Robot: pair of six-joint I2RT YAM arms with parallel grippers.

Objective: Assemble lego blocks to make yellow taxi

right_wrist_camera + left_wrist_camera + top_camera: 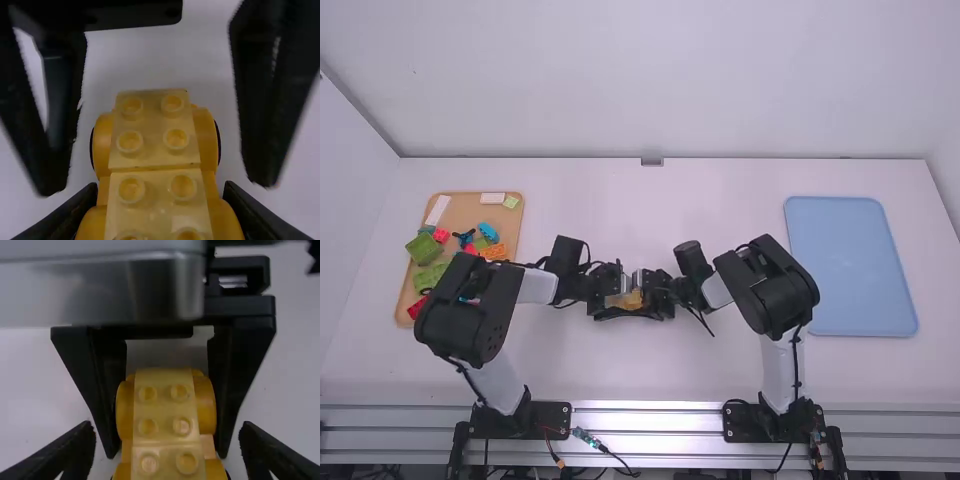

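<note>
Midway betw. the side edges of the table [690, 370], high view: yellow taxi build [632, 300]. L wrist: right gripper [167, 454] pinches its sides, prob. for steadiness. R wrist: left gripper [158, 184] spread clear, maybe for a regrip.

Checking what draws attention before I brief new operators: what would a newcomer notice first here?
Probably the yellow lego build mid-table between the two arms, its wheeled base held by the right gripper while the left gripper stands open around it. Next, the wooden tray of bright blocks at the table's left, then the plain blue tray at its right.
</note>
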